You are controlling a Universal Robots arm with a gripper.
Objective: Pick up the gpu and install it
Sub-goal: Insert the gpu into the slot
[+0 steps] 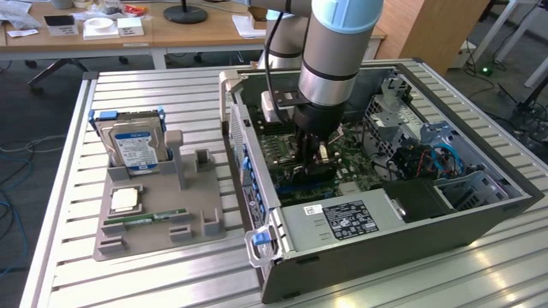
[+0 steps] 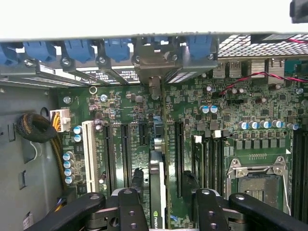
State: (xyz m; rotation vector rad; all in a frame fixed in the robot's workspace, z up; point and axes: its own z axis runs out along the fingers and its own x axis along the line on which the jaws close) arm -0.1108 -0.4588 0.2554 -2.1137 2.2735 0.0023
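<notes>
Exterior view: gripper (image 1: 314,154) down inside open computer case (image 1: 479,215), over motherboard (image 1: 287,157), near case's middle. Hard drive (image 1: 133,149) upright in grey holder (image 1: 158,221) on bench's left part.

Wrist view: gpu (image 2: 157,192) edge-on between gripper (image 2: 161,204) fingers, jaws part open around it, standing along motherboard (image 2: 211,125) slot, bracket end toward case's rear wall.

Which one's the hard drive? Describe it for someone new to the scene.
Start at the open PC case on the slatted table; at the exterior view's left of it lies a grey parts tray. The hard drive stands upright at the tray's far end. Unlike the slim green RAM stick lying flat nearer the camera, it is boxy, with a blue-white label.
</notes>
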